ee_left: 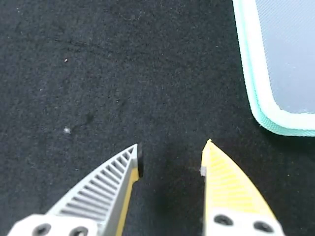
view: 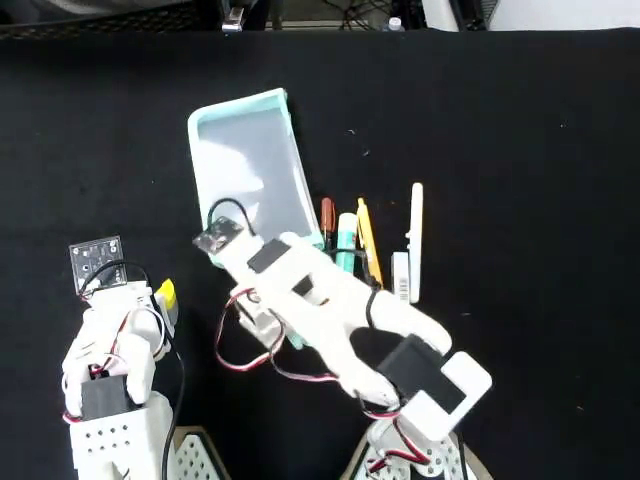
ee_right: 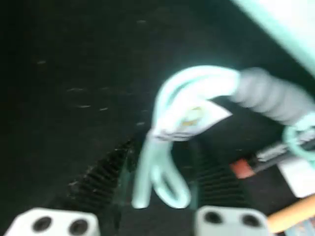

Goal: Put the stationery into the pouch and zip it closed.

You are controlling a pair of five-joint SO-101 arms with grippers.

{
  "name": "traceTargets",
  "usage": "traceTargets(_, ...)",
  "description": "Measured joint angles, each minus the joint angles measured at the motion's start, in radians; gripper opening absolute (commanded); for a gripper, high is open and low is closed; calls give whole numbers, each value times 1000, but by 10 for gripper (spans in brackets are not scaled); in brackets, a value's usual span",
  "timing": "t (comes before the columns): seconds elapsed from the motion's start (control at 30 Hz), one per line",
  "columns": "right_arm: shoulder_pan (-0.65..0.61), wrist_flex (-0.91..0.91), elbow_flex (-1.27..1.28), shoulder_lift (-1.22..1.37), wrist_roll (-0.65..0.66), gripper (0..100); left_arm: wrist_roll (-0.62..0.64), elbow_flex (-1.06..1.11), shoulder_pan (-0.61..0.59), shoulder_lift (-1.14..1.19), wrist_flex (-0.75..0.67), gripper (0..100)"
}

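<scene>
The translucent pouch [view: 250, 165] with mint trim lies at the middle of the black table. Just right of it lie a brown pen [view: 327, 218], a green highlighter [view: 346, 245], a yellow pen [view: 368, 240], a white pen [view: 416, 230] and a small white piece [view: 400, 275]. My right gripper [view: 220, 240] sits at the pouch's near left corner. In the right wrist view the gripper [ee_right: 162, 167] is open around the pouch's mint loop [ee_right: 165, 184]. My left gripper [ee_left: 171, 150] hangs open over bare cloth, with the pouch's corner [ee_left: 275, 113] a short way beyond it.
The right arm [view: 340, 320] crosses diagonally over the pouch's near end and the pens' lower tips. The left arm [view: 110, 360] stands at the front left beside a small black board [view: 95, 258]. The black tabletop [view: 520, 150] stretches wide to the right.
</scene>
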Motion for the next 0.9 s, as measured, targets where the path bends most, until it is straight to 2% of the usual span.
traceTargets(0.17, -9, 0, 52, -34, 68, 12, 0, 0, 0, 0, 0, 217)
traceTargets(0.5, -34, 0, 307, -336, 77, 15, 0, 0, 0, 0, 0, 217)
traceTargets(0.57, -34, 6, 330, -384, 75, 58, 0, 0, 0, 0, 0, 217)
traceTargets(0.67, 23, 15, 330, -405, 77, 214, 0, 0, 0, 0, 0, 217)
traceTargets(0.73, 77, 64, 330, -405, 98, 279, 0, 0, 0, 0, 0, 217)
traceTargets(0.9, 146, 190, 324, -405, 233, 224, 0, 0, 0, 0, 0, 217)
